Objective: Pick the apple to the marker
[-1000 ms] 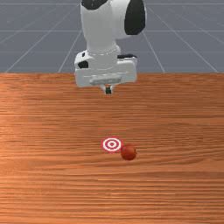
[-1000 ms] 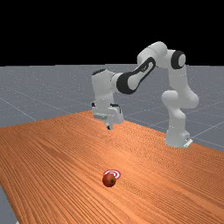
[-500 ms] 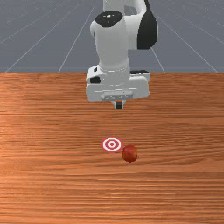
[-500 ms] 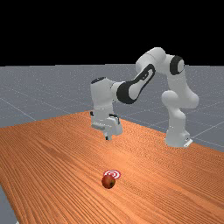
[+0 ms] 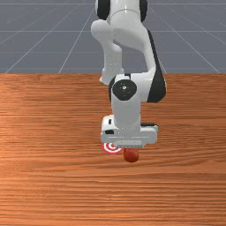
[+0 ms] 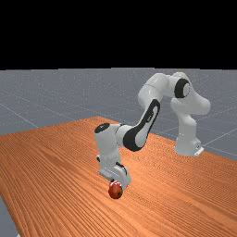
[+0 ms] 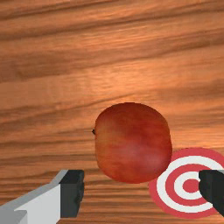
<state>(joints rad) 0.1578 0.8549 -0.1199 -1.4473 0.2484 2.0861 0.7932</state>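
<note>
Currently, apple point(image 7: 133, 142) is seen just ahead of gripper point(image 7: 142, 191), on table point(image 7: 43, 87), with marker point(image 7: 190, 186) beside it, near one fingertip point(image 7: 213, 188). Jaws are parted, nothing clamped. If closing is begun with gripper off-centre, apple could be nudged by fingertip and rolled away.

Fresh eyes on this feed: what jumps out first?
The shiny red apple, on the wood beside the red-and-white ringed marker, its edge against the marker's rim in the wrist view. Next, the big white arm, reaching down so its open gripper hangs close by the apple.
</note>
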